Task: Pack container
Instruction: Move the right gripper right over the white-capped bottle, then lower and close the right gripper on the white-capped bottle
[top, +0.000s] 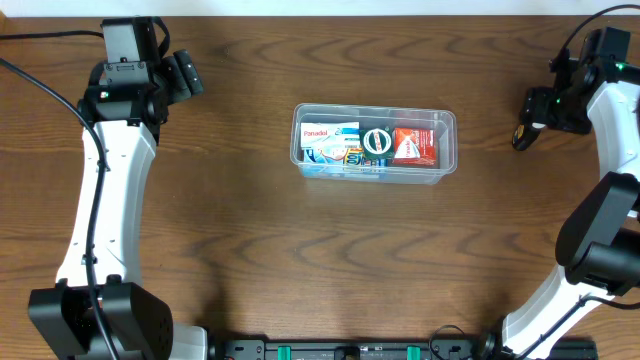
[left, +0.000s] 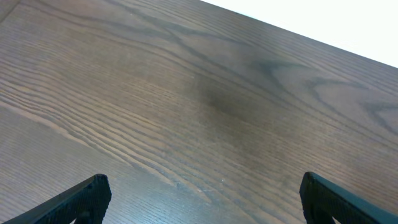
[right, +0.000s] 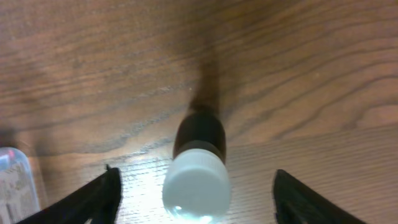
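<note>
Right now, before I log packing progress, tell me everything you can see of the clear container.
The container is a clear plastic rectangular tub with rounded corners and a rim, with no lid on it. It sits upright near the middle of the wooden table, its long side running left to right. Inside, side by side, lie a white-and-blue box, a round black-and-white item and a red box. Only the table and these contents touch it.
</note>
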